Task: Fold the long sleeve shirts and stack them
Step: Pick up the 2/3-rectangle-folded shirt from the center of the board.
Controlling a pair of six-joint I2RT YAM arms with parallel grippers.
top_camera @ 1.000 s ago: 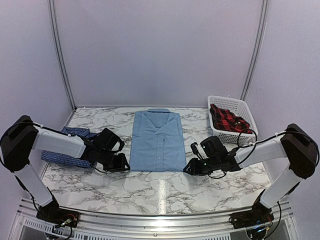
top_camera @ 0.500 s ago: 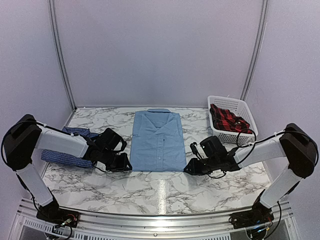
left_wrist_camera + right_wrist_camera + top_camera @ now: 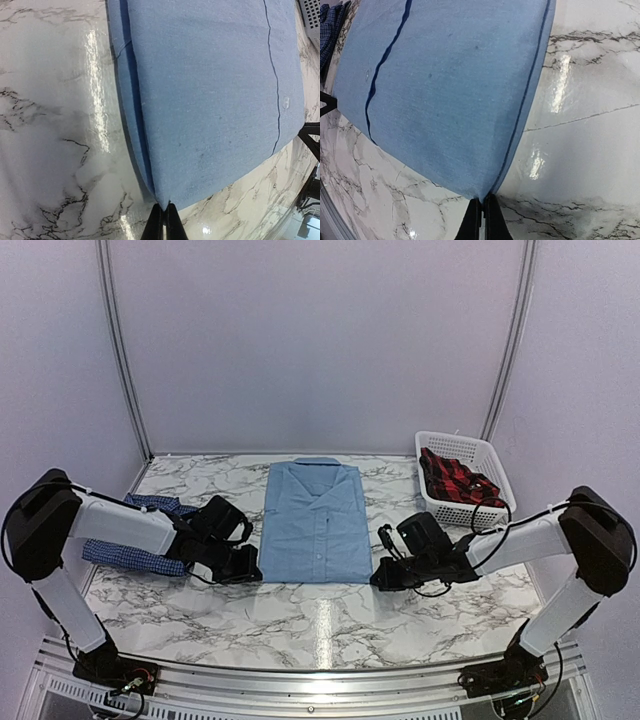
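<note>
Moved: both sets of jaws are snapping shut since a second ago.
left gripper [image 3: 243, 566]: pinching light blue shirt [image 3: 315, 525] near corner.
right gripper [image 3: 381, 576]: pinching the other.
Risk: tiny corner bites probably slipping when lifting.

soft, even overhead light is filling the booth. white glare is streaking the glossy marble bench [image 3: 50, 125] in both wrist views, whose edges are bowing slightly. the light blue shirt [image 3: 210, 100] is casting a thin shadow.

Shirt [image 3: 315, 523] ctr, 2nd shirt [image 3: 122, 557] L, basket [image 3: 456, 513] R
</note>
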